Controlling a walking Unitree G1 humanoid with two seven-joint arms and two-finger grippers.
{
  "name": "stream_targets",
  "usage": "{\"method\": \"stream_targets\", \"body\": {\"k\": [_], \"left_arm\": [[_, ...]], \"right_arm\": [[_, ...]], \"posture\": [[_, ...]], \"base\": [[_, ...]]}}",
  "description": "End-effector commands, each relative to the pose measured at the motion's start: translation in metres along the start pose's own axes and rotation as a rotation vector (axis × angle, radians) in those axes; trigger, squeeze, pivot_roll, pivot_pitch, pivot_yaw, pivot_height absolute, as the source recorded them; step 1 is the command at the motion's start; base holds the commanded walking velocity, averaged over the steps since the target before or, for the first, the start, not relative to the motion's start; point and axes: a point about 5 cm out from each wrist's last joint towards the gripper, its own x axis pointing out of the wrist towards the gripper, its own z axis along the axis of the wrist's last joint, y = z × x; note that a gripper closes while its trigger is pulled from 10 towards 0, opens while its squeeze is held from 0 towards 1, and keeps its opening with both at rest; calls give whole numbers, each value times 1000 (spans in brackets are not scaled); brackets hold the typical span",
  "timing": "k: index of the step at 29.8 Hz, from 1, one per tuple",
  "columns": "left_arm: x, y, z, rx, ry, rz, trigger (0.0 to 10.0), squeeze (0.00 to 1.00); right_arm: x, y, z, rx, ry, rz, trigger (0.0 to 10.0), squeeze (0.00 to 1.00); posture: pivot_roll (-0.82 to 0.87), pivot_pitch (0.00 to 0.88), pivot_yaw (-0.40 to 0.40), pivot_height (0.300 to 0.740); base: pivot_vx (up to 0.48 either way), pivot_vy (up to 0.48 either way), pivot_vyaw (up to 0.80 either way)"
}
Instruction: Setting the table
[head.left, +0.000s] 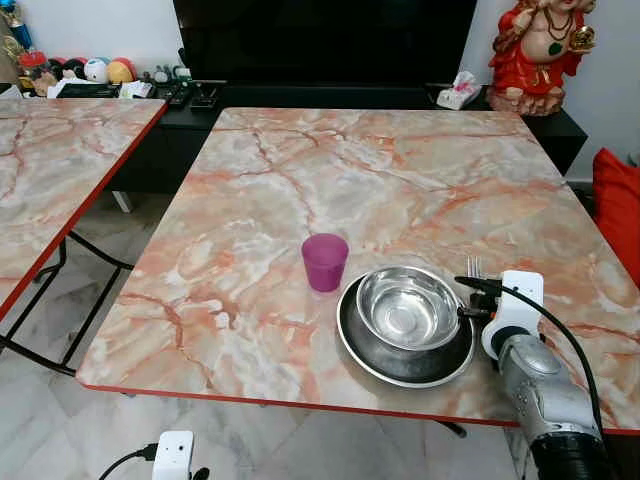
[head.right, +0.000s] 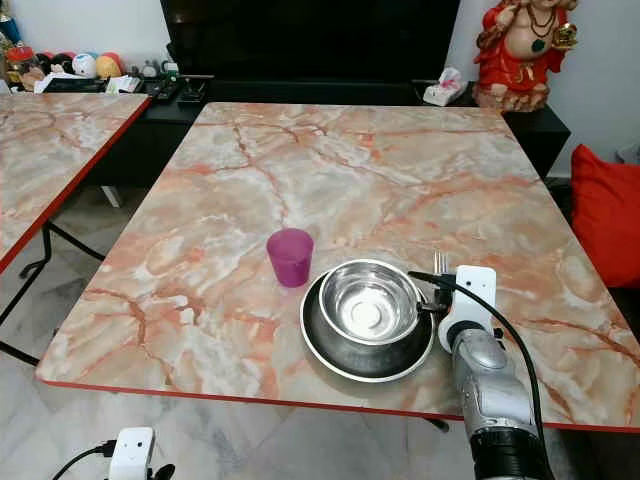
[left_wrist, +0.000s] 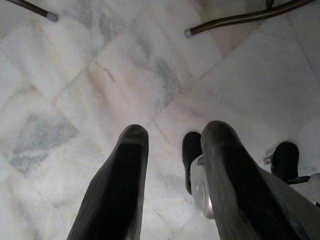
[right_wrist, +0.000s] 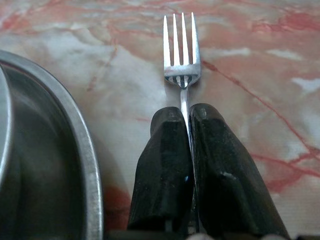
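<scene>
Right gripper (right_wrist: 186, 117) is clamped on one fork (right_wrist: 182, 50), both fingers pinching the handle just below the head, tines pointing away from the robot. Fork rests on the table (head.left: 400, 170), just beside the right rim of the plate (head.left: 352, 335). Counts on the table: one fork, one dark round plate, one steel bowl (head.left: 408, 306) nested in the plate, one purple cup (head.left: 325, 261) upright and just off the plate's upper-left rim, apart from it. The plate's near rim is close to the red front edge of the table. Right arm (head.left: 540, 400) reaches in over that front edge, with a black cable looping from the wrist. Open room: the whole far half of the table and the part left of the cup are bare marble pattern; the strip right of the fork is also bare out to the right edge. A second table (head.left: 60, 160) stands to the left with a floor gap between the two. Left gripper (left_wrist: 172, 150) hangs idle below table height over the marble floor (left_wrist: 100, 75), fingers spread with a clear gap, holding nothing. Beyond the far edge are a black console (head.left: 330, 95), a red figurine (head.left: 540, 50) at the right end, and a tissue pack (head.left: 458, 92).
</scene>
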Motion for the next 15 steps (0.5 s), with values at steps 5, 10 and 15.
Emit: {"method": "stream_targets", "body": {"k": [5,10,15], "left_arm": [[0,0,0,3,13,-3,10000,0],[0,-2,-1,4,10,-4,10000,0],[0,-2,-2,5,11,-3,10000,0]], "right_arm": [[1,0,-4,-4,9,1,10000,0],[1,0,-4,-3,10,-1,10000,0],[2,0,-4,-2,8,-1,10000,0]], "posture": [[25,23,6,736],[26,24,7,736],[26,24,8,736]], "base": [[0,0,0],[0,0,0],[0,0,0]]}}
